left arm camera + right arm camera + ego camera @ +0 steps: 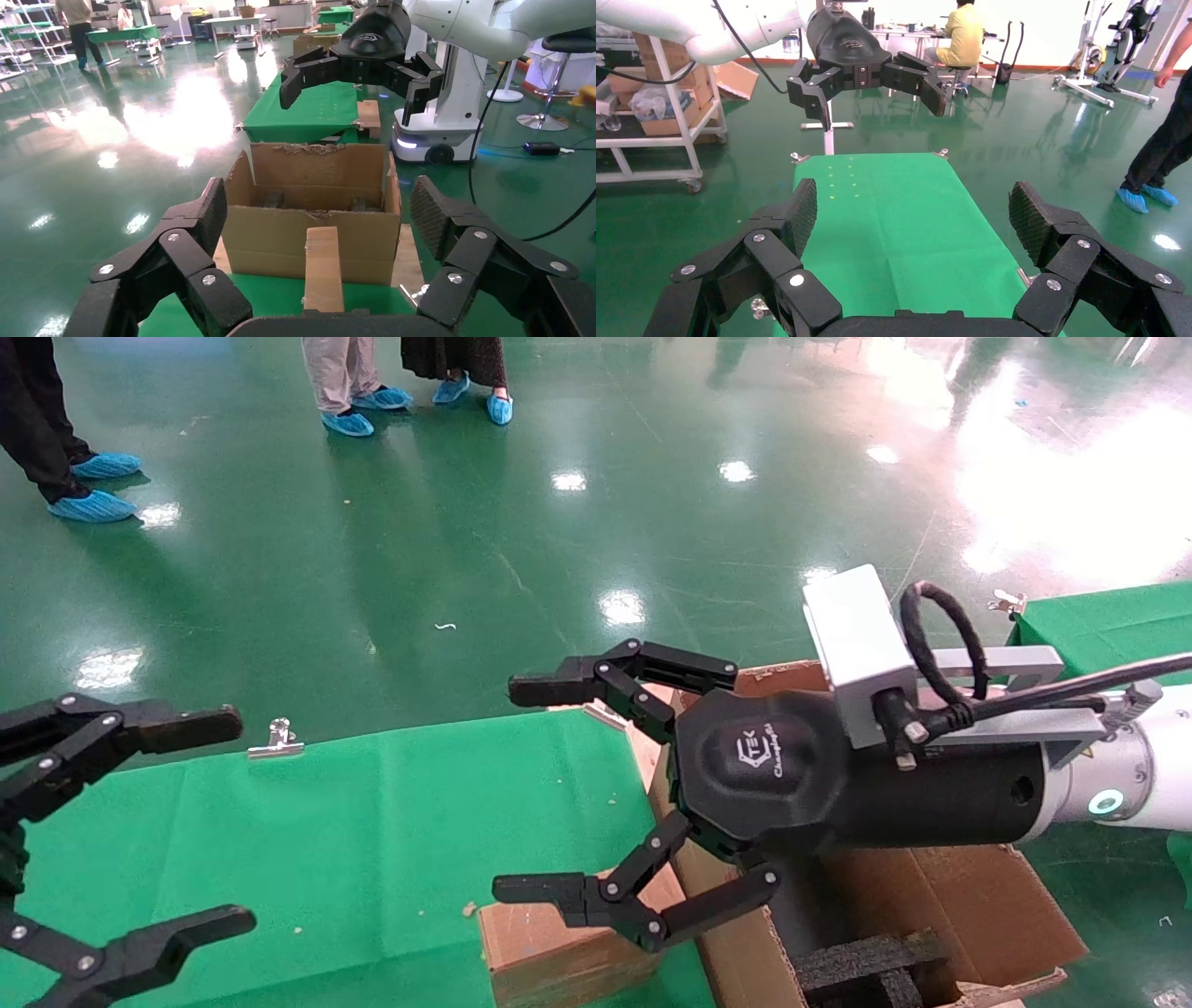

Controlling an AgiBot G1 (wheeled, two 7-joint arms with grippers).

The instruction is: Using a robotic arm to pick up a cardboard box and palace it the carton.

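At the far left the left gripper (130, 822) hangs over the near left part of the green surface (372, 840), jaws spread wide and holding nothing. To its right the cardboard box (549, 947) lies on the surface's near right edge, just beside the carton (978, 905), so by my judgement nothing of the task is done yet. The right gripper (559, 794), jaws wide and empty, hovers above the box and the carton's left wall; grasping, lifting and placing inside all remain.

Glossy green floor (559, 542) w/ light glare; white cart (659, 140).
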